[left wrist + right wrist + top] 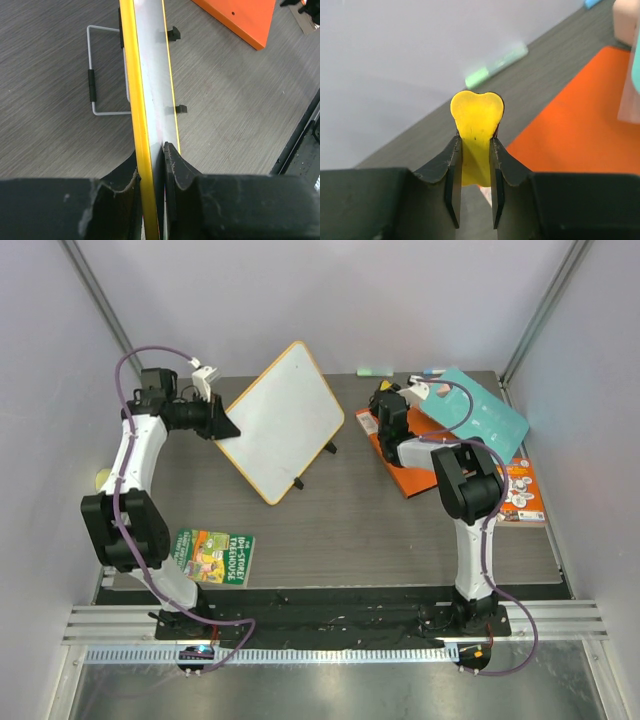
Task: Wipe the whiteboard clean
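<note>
The whiteboard (283, 418) is a white board with a thin orange-yellow rim, standing tilted on the table's far middle, its face blank in the top view. My left gripper (222, 425) is shut on its left edge; in the left wrist view the yellow rim (139, 120) runs between the fingers (172, 165). Small black clips (173, 33) stick out of its lower edge. My right gripper (385, 398) is over the orange book and shut on a yellow heart-shaped eraser (476, 125), held off the table.
An orange book (410, 455) and a teal card (485, 410) lie at the back right. A colourful booklet (520, 495) lies right, a green book (213, 555) front left. A wire stand (92, 85) is behind the board. A green marker (496, 65) lies by the back wall.
</note>
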